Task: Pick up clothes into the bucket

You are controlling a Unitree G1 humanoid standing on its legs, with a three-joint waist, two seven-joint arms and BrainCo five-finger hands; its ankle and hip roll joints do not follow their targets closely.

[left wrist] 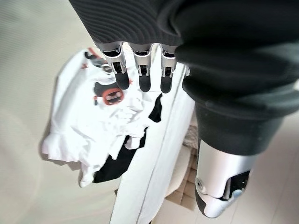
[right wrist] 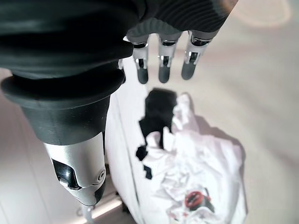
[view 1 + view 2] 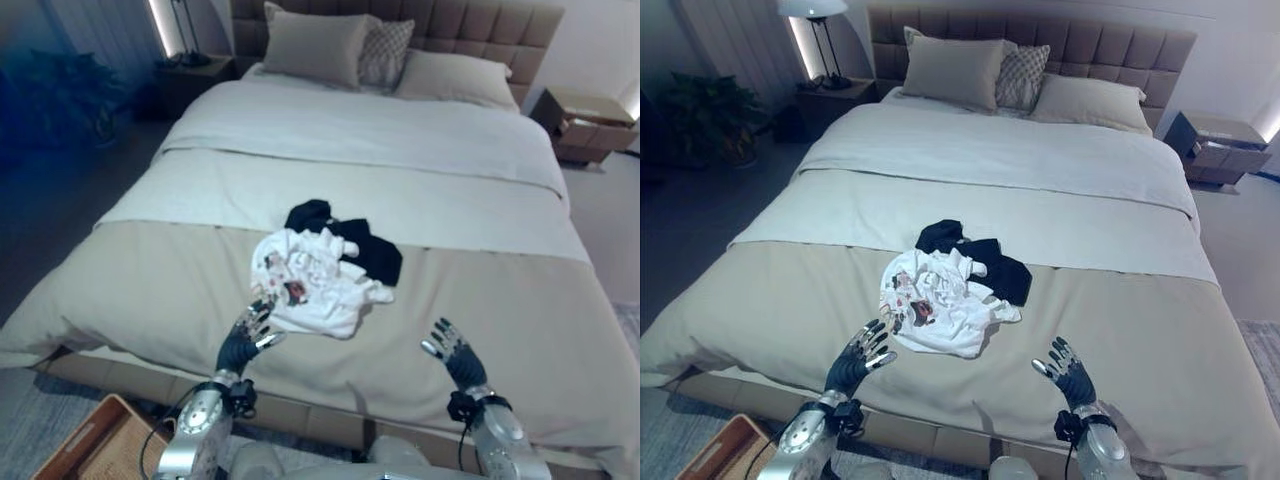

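Note:
A crumpled white garment with red print (image 3: 315, 280) lies on the beige bed cover, and a black garment (image 3: 355, 240) is bunched behind it. My left hand (image 3: 248, 335) hovers open just at the near left edge of the white garment, fingers (image 1: 140, 70) straight. Farther right, my right hand (image 3: 452, 352) is open above bare cover, clear of the clothes. The wrist views also show the white garment (image 2: 201, 177) and the black garment (image 2: 159, 109) past the fingers. A brown wicker bucket (image 3: 85, 445) sits on the floor at the lower left.
The large bed (image 3: 160, 290) has pillows (image 3: 320, 45) at the headboard. Nightstands stand at the back left (image 3: 195, 75) and back right (image 3: 590, 120), with a lamp (image 3: 815, 20) on the left one. A dark plant (image 3: 710, 115) stands at far left.

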